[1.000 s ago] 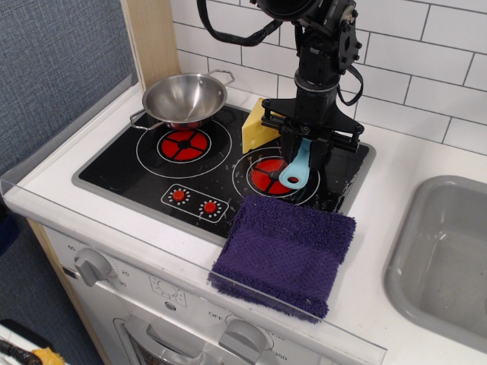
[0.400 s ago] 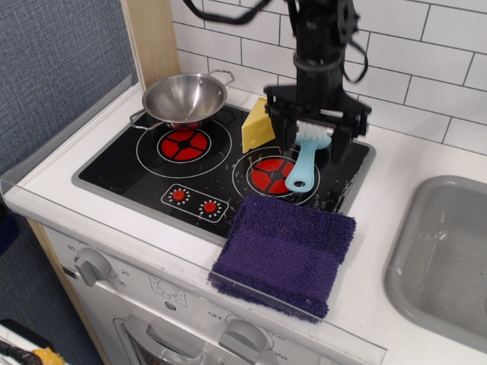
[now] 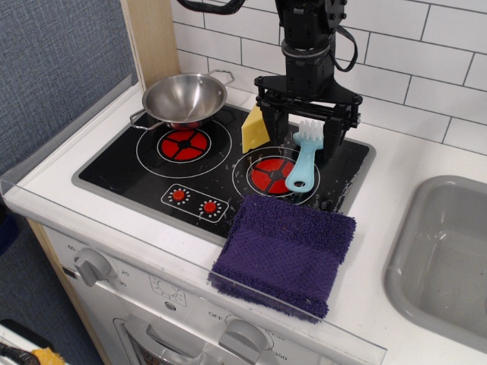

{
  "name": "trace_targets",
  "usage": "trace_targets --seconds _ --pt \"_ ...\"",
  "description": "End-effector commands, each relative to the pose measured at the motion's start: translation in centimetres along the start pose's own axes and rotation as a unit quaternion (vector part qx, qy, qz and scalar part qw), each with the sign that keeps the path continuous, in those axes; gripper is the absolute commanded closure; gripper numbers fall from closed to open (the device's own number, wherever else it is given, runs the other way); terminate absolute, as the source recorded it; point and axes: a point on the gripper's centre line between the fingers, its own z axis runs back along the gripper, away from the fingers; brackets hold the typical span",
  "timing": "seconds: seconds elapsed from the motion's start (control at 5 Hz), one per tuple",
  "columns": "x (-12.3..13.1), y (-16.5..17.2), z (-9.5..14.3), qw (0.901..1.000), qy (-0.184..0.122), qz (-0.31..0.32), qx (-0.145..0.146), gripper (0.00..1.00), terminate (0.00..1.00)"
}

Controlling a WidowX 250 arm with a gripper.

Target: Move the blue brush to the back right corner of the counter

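Note:
The blue brush [image 3: 303,162] lies flat on the black stovetop [image 3: 221,163] of the white counter [image 3: 396,175]. Its handle rests over the right red burner and its white bristles point toward the back wall. My gripper [image 3: 305,122] hangs just above the bristle end, open wide, with one finger [image 3: 272,124] left of the brush and the other to its right. The fingers are apart from the brush and hold nothing.
A steel pan [image 3: 185,97] sits at the back left of the stove. A yellow cheese wedge [image 3: 255,128] stands just left of the gripper. A purple towel [image 3: 287,251] lies in front of the brush. The grey sink [image 3: 449,258] is at the right, the tiled wall behind.
The gripper, down around the brush a second ago, has opened, let it go and risen slightly back and left. The brush now lies free on the right burner.

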Motion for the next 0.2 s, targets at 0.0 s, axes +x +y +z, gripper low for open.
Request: trace_targets --seconds 0.0 --pt "-0.01 0.27 2.81 0.9992 -0.040 -0.001 0.000 0.00 1.00"
